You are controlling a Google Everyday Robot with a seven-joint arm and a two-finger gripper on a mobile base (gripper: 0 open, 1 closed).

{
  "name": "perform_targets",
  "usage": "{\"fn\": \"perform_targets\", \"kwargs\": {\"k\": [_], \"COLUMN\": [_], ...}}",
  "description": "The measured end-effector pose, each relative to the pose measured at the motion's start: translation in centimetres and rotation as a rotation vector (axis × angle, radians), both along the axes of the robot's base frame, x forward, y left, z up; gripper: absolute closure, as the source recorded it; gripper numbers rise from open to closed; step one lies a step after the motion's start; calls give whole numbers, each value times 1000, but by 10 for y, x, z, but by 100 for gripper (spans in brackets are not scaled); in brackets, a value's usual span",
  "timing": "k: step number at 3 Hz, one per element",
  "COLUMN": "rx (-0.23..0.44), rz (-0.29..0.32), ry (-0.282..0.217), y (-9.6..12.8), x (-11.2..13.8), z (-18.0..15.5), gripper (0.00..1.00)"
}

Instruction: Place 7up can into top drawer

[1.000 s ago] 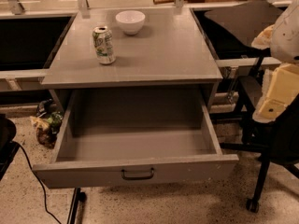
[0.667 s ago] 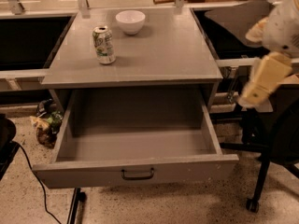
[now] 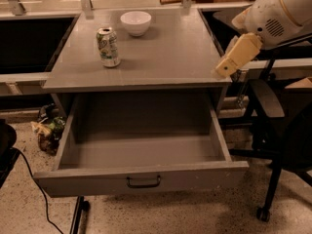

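7up can [image 3: 108,47] stands upright, far left on the table [image 3: 168,57] — top drawer [image 3: 141,180] pulled open; gripper [image 3: 228,66] slants down over the right edge, open and empty.

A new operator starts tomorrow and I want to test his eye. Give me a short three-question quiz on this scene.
1. True or false: the top drawer is pulled open and holds nothing.
2. Where is the 7up can? A) inside the drawer B) upright on the table, left of the white bowl C) on the floor
3. Fill in: the gripper hangs at the table's ____ edge, apart from the can.

Key: 1 true; 2 B; 3 right.
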State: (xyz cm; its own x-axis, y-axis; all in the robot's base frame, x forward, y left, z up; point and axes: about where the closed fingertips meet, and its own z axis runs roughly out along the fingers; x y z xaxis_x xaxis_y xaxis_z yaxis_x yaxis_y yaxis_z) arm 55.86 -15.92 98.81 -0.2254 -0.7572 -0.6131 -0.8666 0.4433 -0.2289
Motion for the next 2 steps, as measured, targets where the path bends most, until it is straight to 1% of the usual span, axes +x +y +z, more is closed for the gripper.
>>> {"fn": "perform_targets", "kwargs": {"k": [1,2], "rx": [0,34], "rz": [0,15], "ry": [0,-22], "y": [0,13], "x": [0,23], "z": [0,-7], "gripper": [0,0]}}
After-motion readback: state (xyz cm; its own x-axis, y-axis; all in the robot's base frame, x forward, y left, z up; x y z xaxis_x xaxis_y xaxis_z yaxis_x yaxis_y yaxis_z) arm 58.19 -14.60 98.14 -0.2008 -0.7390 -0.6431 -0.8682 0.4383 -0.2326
